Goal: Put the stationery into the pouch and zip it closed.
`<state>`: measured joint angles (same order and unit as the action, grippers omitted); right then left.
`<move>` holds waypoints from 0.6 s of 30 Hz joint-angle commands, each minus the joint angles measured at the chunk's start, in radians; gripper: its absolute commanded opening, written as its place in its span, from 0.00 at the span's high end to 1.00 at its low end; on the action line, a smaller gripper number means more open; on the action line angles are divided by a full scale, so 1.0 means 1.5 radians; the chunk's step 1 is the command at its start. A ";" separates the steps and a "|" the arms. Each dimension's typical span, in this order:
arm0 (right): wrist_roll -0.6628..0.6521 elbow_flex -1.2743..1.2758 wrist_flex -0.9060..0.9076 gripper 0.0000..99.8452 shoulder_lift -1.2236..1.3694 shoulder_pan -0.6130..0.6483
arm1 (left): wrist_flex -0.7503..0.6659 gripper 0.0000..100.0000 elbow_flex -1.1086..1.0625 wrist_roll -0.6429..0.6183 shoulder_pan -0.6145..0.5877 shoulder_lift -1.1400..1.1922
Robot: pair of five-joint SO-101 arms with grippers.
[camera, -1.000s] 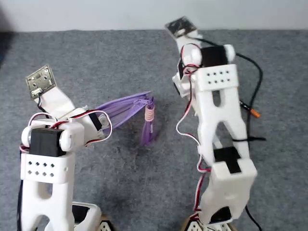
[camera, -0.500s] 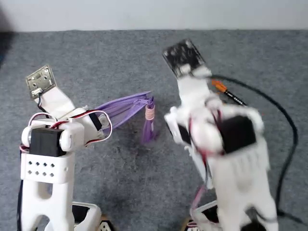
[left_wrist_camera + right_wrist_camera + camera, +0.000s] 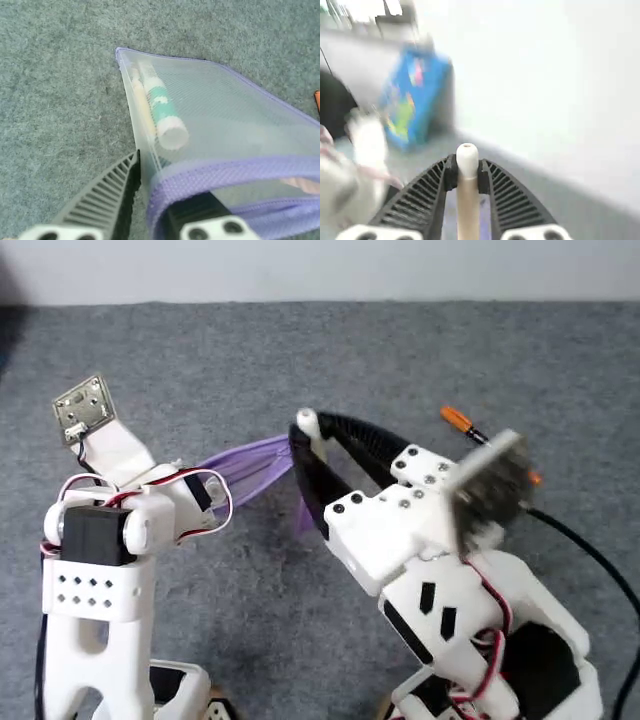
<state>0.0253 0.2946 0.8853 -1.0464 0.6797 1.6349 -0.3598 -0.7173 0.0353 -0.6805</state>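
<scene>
The left fingers (image 3: 100, 200) clamp the left end of the purple pouch (image 3: 225, 115). The right fingers (image 3: 415, 205) pinch a pale pen (image 3: 467, 160) near its upper end.

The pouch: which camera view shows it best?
The left wrist view: the pouch is close, its clear mesh showing a green-and-white tube inside, the left tool shut on its purple edge. The high view shows a purple strip between the arms; the right wrist view, perhaps a purple sliver.

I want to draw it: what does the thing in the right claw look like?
Over the grey mat, find the right gripper by the purple pouch. It pinches a pale stick with a rounded white tip; the tube inside the pouch has green bands instead.
</scene>
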 commanded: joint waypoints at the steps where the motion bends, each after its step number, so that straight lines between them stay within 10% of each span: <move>1: 0.002 0.005 -0.135 0.99 -0.012 0.020 | -0.016 0.99 0.005 -0.005 0.004 0.000; 18: -0.046 0.206 -0.492 0.99 0.061 0.076 | -0.042 0.99 -0.020 -0.005 -0.001 0.000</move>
<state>-0.0299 0.5554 0.2363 -0.9590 0.7902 1.5980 -0.3905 -0.7173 0.0368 -0.6882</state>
